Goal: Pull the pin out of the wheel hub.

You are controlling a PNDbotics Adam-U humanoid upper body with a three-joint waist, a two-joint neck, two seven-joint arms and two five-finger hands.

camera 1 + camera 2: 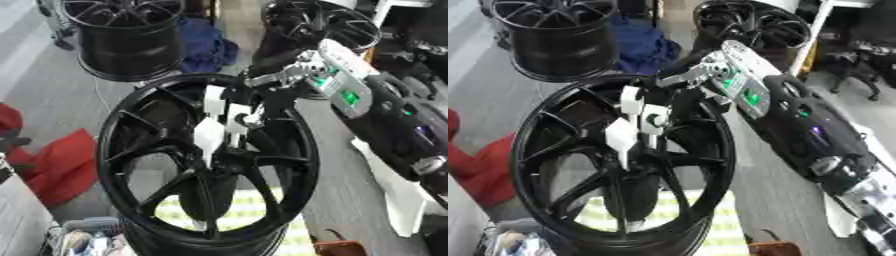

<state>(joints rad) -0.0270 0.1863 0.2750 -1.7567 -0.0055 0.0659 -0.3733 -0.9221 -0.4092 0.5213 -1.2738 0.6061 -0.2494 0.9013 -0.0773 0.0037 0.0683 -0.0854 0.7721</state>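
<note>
A large black spoked wheel hub [131, 190] lies flat, face up, in front of me and fills the middle of both views. My right arm [385, 115] comes in from the right over the rim's top. My right hand [224, 116] is at white-headed pegs that stand in the hub, and the lowest white part reaches the hub's centre [214, 160]. I cannot make out which of the pegs is the pin. My left hand shows in neither view.
Two more black wheels stand behind, one at the back left [131, 35] and one at the back right [328, 25], with a blue cloth [206, 45] between them. A red object [61, 165] lies left; a yellow-striped mat [258, 210] lies under the wheel.
</note>
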